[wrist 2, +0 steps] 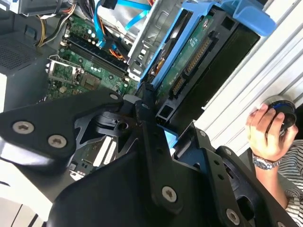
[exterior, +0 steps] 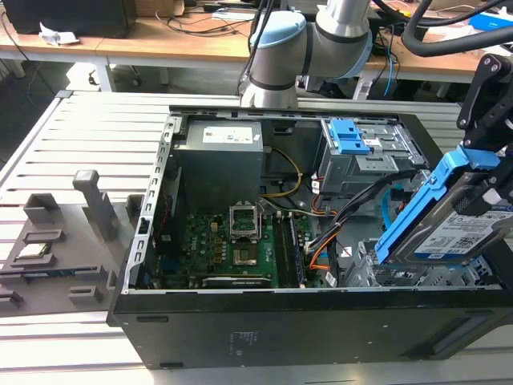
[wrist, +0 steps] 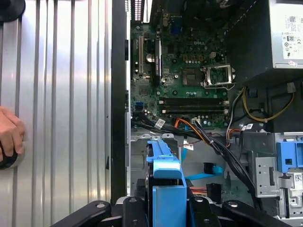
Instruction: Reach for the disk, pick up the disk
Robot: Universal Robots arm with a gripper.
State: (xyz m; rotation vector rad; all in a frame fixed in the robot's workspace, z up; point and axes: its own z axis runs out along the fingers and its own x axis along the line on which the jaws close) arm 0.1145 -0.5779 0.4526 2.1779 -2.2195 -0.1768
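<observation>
Disk (exterior: pixel 465 228) in tool (exterior: pixel 495 172), above case (exterior: pixel 280 321)

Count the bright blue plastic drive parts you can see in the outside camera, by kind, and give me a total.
Blue-framed disk, tilted and lifted at the case's corner on the exterior view's right, by the gripper: 1
Blue latch pieces on the drive cage at the back of the case: 1
Total: 2

lab: slatted workbench (exterior: pixel 96 120), desks (exterior: pixel 160 36)
</observation>
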